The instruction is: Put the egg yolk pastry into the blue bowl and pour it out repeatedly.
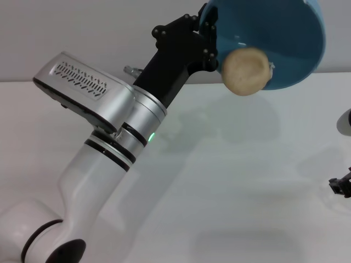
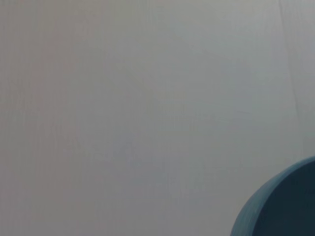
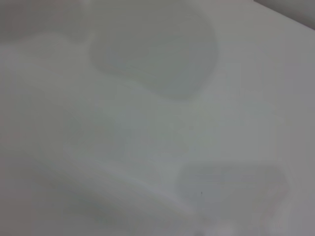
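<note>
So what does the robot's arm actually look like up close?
The left arm is glossy white with rounded segments, black rings at the joints and a small green light. Near the wrist sits a silver block with a row of vent slots, then an angular black bracket leading to the left gripper. Of the right gripper, only a black tip shows at the edge.

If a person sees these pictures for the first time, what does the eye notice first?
First, the blue bowl, raised high at the far side and tipped steeply on its side by the left gripper, which grips its rim. Next, the egg yolk pastry at the bowl's lower lip, seemingly rolling out above the white table. The right gripper sits idle at the right edge.
</note>
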